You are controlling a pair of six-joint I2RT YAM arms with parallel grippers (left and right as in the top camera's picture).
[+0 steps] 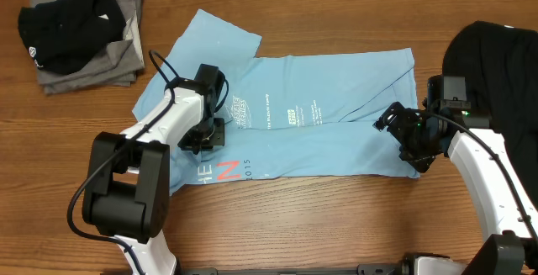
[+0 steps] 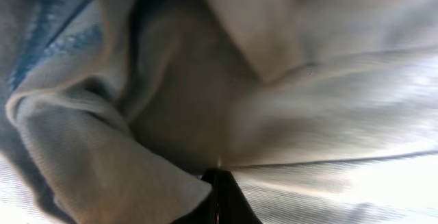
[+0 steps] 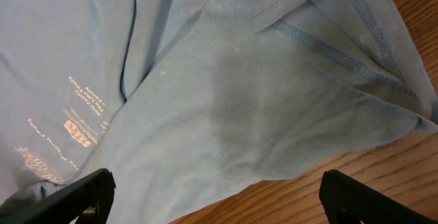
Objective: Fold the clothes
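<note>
Left gripper (image 1: 212,134): fingers (image 2: 222,196) together, pinched on a bunched fold of the light-blue T-shirt (image 1: 336,124), beside its printed chest. In the wrist view the cloth gathers into the dark tips. Right gripper (image 1: 402,134): fingers (image 3: 85,193) wide apart, nothing between them but flat cloth, set at the shirt's hem end near its lower corner. They do not touch the fabric. Light-blue T-shirt: spread across the middle of the table (image 1: 336,224), one sleeve lying out at the far left, red and white lettering along the near edge. Black T-shirt (image 1: 496,56): heaped at the right edge behind the right arm, just beside the blue hem. Stack of garments (image 1: 84,31): black on grey, far left corner, well apart.
</note>
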